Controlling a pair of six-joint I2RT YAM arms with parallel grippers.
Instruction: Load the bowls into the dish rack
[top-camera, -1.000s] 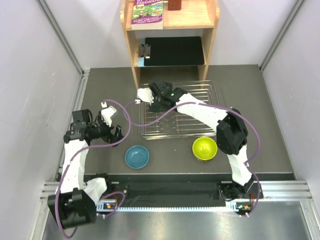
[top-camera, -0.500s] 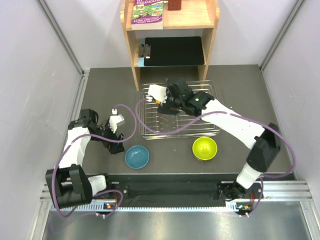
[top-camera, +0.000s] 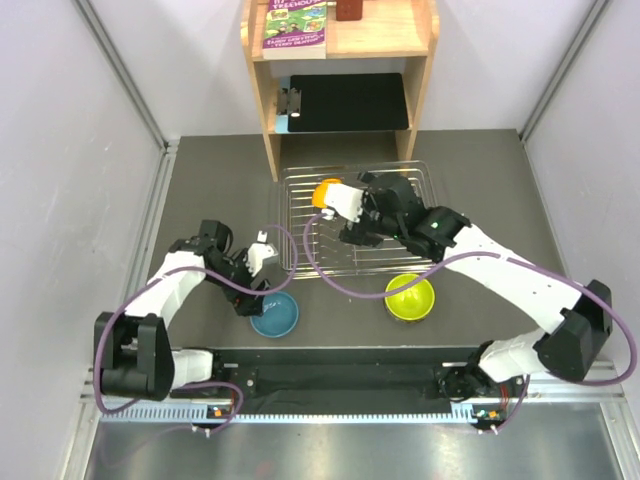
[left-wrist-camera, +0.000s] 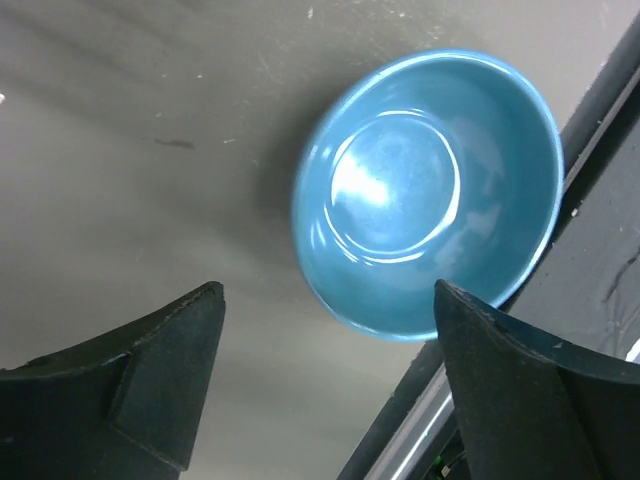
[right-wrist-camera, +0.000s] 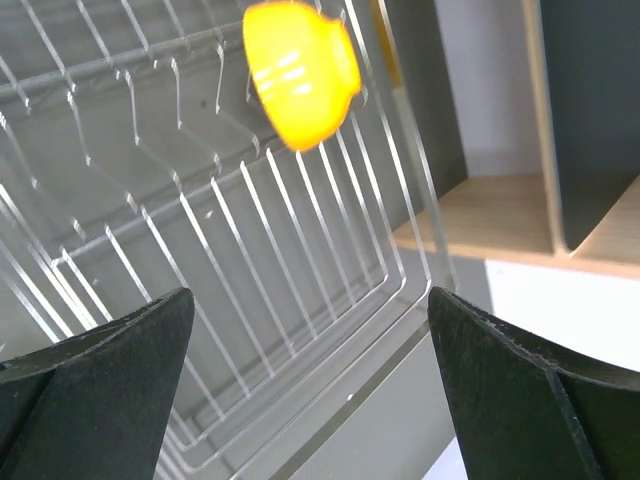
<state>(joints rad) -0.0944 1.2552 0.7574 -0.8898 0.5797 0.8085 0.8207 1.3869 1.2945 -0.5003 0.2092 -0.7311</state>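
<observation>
The orange bowl (top-camera: 326, 192) is sitting tipped among the tines at the far-left corner of the dish rack (top-camera: 420, 180). The right end effector (top-camera: 352, 222) is hovering over the rack just beside that bowl, its fingers spread and empty. The lime-green bowl (top-camera: 410, 297) is resting on the worktop (top-camera: 200, 190) just off the rack's near-right edge. The blue bowl (top-camera: 274, 313) is lying off the rack's near-left corner, and the left end effector (top-camera: 258, 283) is hanging released above it, gripping nothing.

orange bowl (right-wrist-camera: 300, 75) in far-left dish rack (right-wrist-camera: 250, 290) corner, other rows free
</observation>
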